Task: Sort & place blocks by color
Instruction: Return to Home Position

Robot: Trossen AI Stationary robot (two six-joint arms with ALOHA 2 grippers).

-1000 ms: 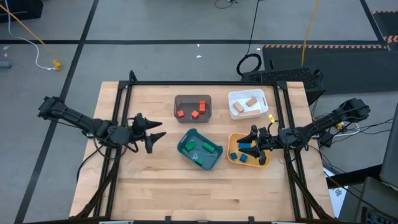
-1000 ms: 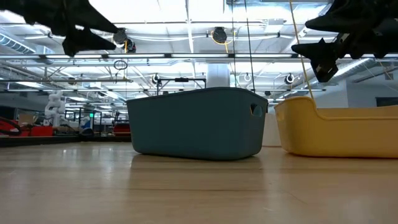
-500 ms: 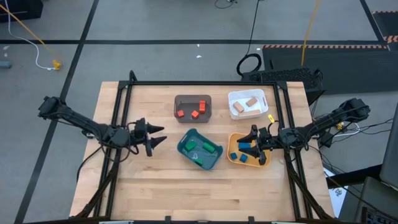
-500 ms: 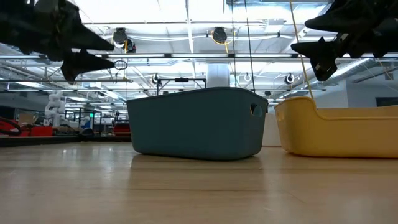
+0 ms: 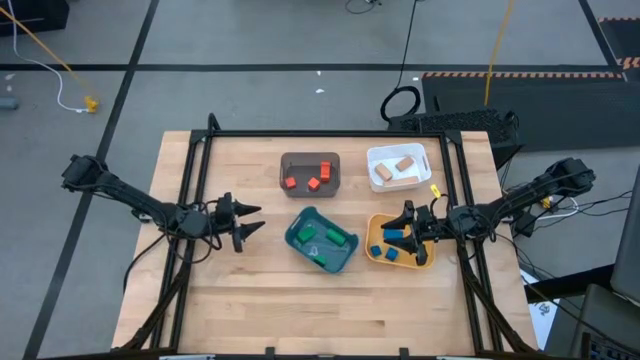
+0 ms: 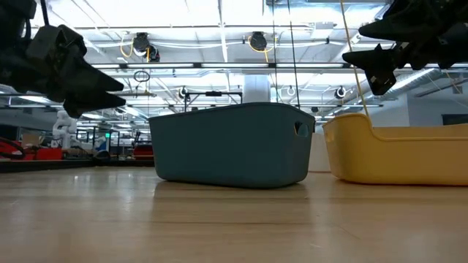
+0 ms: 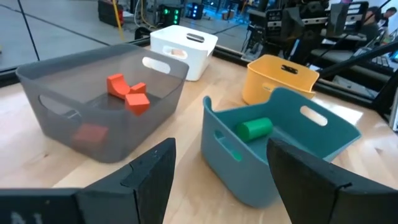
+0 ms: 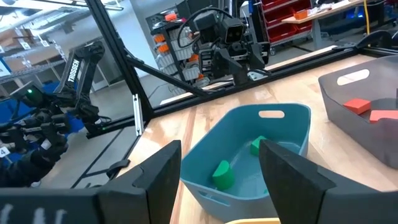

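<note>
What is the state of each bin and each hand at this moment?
dark bin: upright, holds red blocks.
white bin: upright, holds light wood blocks.
teal bin: upright, holds green blocks.
yellow bin: upright, holds blue blocks.
left hand: open, empty, beside the teal bin.
right hand: open, empty, above the yellow bin.

Blocks [image 5: 313,184] lie in 4 bins [image 6: 227,146]: 2 rearward on the table [image 5: 250,300], 2 nearer the front.
</note>
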